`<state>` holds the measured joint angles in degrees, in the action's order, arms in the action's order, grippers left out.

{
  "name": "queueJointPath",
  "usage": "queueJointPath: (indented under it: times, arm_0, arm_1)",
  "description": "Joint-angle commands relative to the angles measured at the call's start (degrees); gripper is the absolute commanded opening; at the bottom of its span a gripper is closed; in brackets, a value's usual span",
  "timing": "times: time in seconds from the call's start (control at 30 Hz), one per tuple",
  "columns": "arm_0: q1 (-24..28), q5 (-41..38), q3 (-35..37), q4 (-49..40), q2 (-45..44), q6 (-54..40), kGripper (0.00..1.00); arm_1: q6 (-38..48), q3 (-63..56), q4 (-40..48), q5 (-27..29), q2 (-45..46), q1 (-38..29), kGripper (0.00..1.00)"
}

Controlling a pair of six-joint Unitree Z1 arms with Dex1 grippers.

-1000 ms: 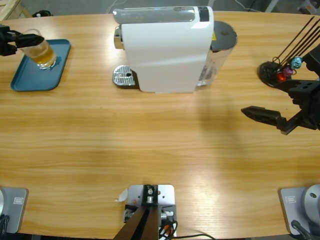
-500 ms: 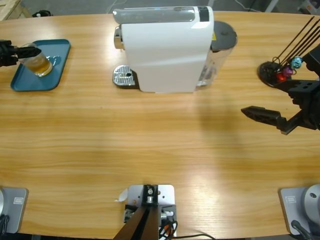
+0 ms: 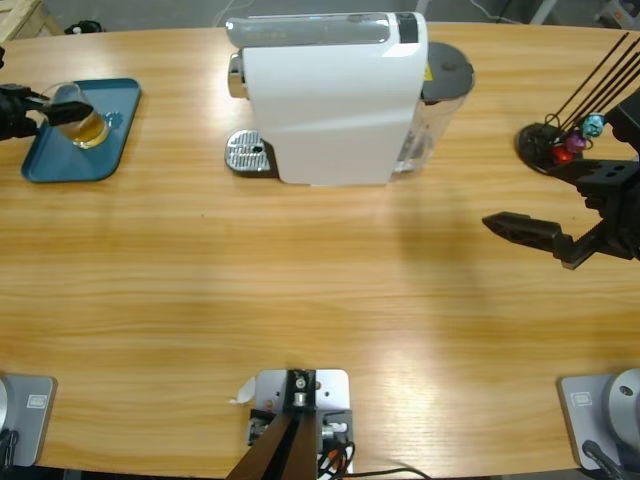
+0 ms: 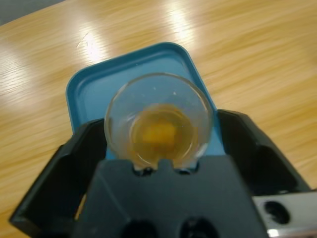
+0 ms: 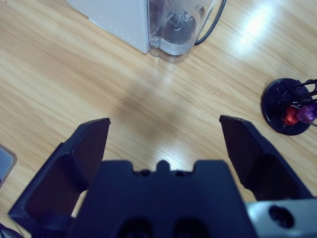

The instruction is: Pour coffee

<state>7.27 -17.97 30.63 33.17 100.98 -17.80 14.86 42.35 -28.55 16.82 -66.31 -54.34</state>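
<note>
Jaws first: the left gripper (image 4: 158,148) has its jaws set around a clear glass tumbler (image 4: 158,121), and in the left wrist view they appear to sit against its sides, but they are spread wide, so it looks released, though the contact itself is partly hidden by the gripper body. The right gripper (image 5: 163,144) hangs with its jaws wide apart and nothing between them, over bare bench (image 3: 320,280) near the white coffee machine (image 3: 330,100) and the black capsule stand (image 3: 560,140).

From the high view the tumbler is over the blue tray (image 3: 110,110) at the far left of the bench, well apart from the machine. The coffee (image 4: 161,131) is a shallow amber layer in the bottom of the tumbler.

The risk, as I judge it, is in the release. Whether the glass base rests fully on the tray cannot be told; if it is tilted or near the raised rim now that the jaws have parted, it could tip and spill. A jaw dragging on the wall while pulling away could do the same.
</note>
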Motion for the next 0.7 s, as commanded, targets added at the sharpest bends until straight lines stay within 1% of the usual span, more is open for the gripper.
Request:
queueJointPath:
  times: [0.03, 0.07, 0.13, 0.17, 0.23, 0.3, 0.37, 0.47, 0.57, 0.7]
  arm_0:
    - [0.3, 0.8, -3.3, -4.9, -15.0, -0.6, 0.987]
    - [0.2, 1.4, -3.2, -7.6, -18.0, -0.6, 0.987]
    - [-1.3, 2.9, -2.8, -16.9, -25.5, 0.4, 0.983]
    - [-2.6, 2.9, -2.5, -21.5, -28.1, 1.8, 0.982]
    - [-6.0, 2.5, -3.5, -27.5, -32.1, 4.9, 0.982]
    - [-13.2, 1.0, -4.4, -29.5, -34.9, 7.7, 0.982]
    - [-20.7, -2.2, -4.3, -30.5, -36.2, 9.9, 0.982]
    - [-30.3, -3.7, -1.0, -39.0, -37.1, 11.3, 0.982]
    - [-33.3, -4.0, 0.6, -43.5, -39.2, 11.3, 0.982]
    - [-33.9, -4.2, 1.1, -45.3, -39.3, 11.0, 0.982]
  arm_1:
    - [0.5, -2.0, 0.7, 1.3, 0.1, -0.6, 0.996]
    - [0.6, -2.1, 0.8, 1.4, 0.4, -0.6, 0.996]
    - [0.8, -2.2, 0.8, 1.6, 0.7, -0.6, 0.996]
    - [0.9, -2.3, 0.8, 1.8, 0.7, -0.6, 0.996]
    - [1.0, -2.6, 1.2, 2.3, 0.6, -0.6, 0.996]
    - [1.1, -2.7, 1.3, 2.5, 0.9, -0.6, 0.996]
    - [1.3, -2.8, 1.5, 3.1, 1.1, -0.6, 0.996]
    - [2.0, -3.1, 1.7, 4.2, 1.2, -0.6, 0.996]
    - [3.1, -3.4, 1.7, 5.0, 1.4, -0.6, 0.996]
    - [3.7, -3.8, 1.8, 5.6, 2.4, -0.6, 0.996]
